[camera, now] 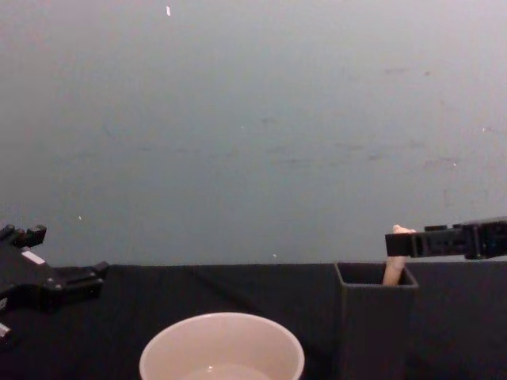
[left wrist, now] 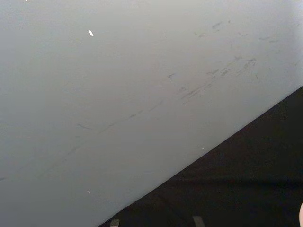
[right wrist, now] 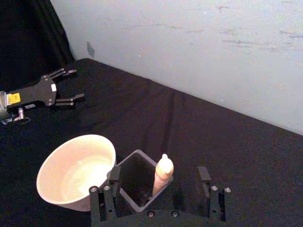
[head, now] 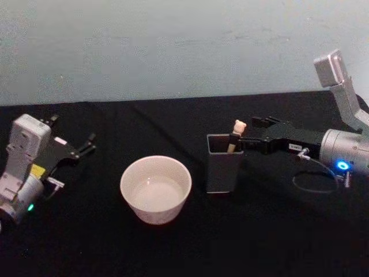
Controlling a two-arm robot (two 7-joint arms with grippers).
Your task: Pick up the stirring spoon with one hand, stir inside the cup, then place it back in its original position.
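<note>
The stirring spoon (head: 237, 134) stands in the dark grey square holder (head: 223, 164), with only its beige handle and bear top above the rim. My right gripper (head: 249, 134) is open and level with that handle, one finger on each side of it without gripping. From the right wrist, the handle (right wrist: 163, 172) rises between the two spread fingers (right wrist: 204, 174), above the holder (right wrist: 124, 195). From the chest, the handle (camera: 393, 265) pokes out of the holder (camera: 375, 324) beside the right gripper (camera: 412, 244). The cream-white cup (head: 155, 188) sits left of the holder. The spoon's bowl is hidden inside the holder.
My left gripper (head: 90, 144) rests open at the table's left side, well away from the cup (right wrist: 75, 172). A black cloth (head: 277, 231) covers the table, and a pale wall (head: 173, 46) stands right behind it. A thin cable loop (head: 311, 182) lies under the right arm.
</note>
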